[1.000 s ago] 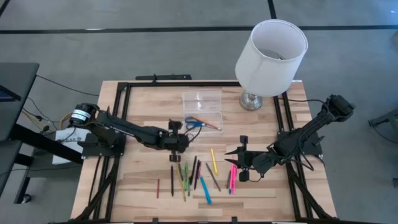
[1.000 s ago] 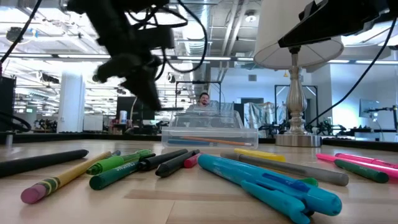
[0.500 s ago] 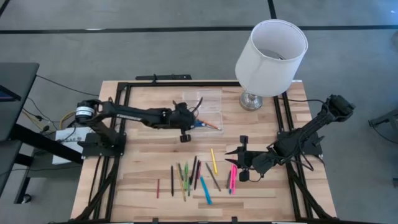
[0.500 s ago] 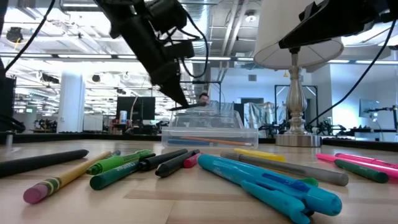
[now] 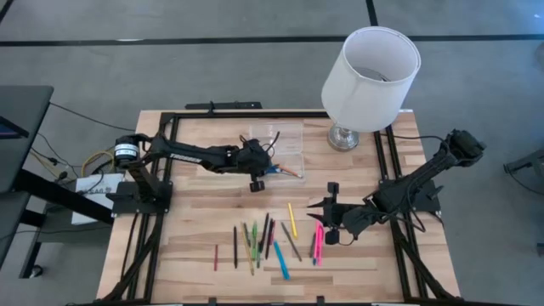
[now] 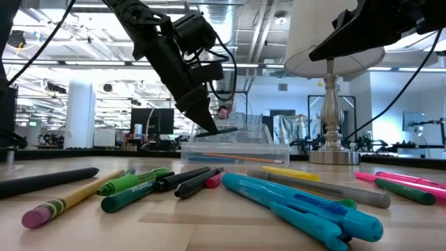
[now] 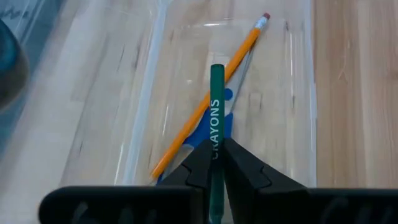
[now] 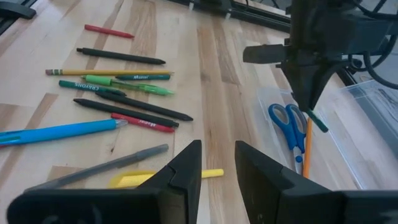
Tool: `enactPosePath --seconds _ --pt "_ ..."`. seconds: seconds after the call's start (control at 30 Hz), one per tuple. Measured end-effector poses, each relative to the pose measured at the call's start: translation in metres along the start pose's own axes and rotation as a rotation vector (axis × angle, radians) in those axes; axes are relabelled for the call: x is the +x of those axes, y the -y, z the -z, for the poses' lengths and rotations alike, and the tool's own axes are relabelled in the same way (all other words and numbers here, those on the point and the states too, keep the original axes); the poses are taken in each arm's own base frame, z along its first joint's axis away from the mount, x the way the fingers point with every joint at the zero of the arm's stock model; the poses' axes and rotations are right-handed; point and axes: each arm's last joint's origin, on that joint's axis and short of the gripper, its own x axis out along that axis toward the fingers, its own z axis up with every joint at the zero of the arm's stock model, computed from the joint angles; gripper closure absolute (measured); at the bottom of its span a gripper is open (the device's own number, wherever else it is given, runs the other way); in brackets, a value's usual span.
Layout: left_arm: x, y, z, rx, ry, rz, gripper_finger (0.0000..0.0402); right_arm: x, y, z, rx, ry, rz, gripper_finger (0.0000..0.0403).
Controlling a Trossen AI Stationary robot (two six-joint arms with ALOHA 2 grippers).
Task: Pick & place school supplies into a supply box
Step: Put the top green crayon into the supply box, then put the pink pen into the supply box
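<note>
A loose row of thin pens and pencils (image 5: 265, 240) lies along the table's near side; just beside them the right gripper (image 5: 329, 214) hovers with fingers parted, empty; farther back the left gripper (image 7: 215, 163) pinches a dark green crayon (image 7: 215, 118) over the clear plastic supply box (image 5: 278, 146), which holds blue-handled scissors (image 8: 286, 123) and an orange pencil (image 7: 211, 93).

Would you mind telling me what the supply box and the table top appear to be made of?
The supply box looks like clear, glossy plastic: the wood grain shows through it. The table top seems to be light, matte wood: planks with visible grain. The left gripper holds a green crayon above the box.
</note>
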Motion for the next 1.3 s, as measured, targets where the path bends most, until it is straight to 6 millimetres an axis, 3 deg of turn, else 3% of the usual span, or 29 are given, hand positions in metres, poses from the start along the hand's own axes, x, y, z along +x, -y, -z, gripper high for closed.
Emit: enactPosePath --seconds 0.33,0.6,0.83,1.1,1.3 --pt "0.000 -0.001 0.000 0.002 -0.002 -0.028 0.0280 0.005 0.007 0.003 0.051 -0.030 0.028 0.0312" --pt "-0.016 0.015 -0.002 0.044 -0.015 0.010 0.0260 0.011 0.014 0.017 0.136 -0.063 0.061 0.0312" --pt "-0.055 0.058 0.001 0.093 -0.012 0.041 0.0264 0.010 0.012 0.015 0.216 -0.040 0.051 0.0312" --pt "-0.095 0.122 0.043 0.124 0.024 -0.051 0.0264 -0.001 -0.006 0.016 0.387 -0.024 -0.016 0.0312" --pt "-0.125 0.167 0.071 0.120 0.224 -0.100 0.0264 -0.015 -0.026 0.016 0.521 -0.017 -0.122 0.0312"
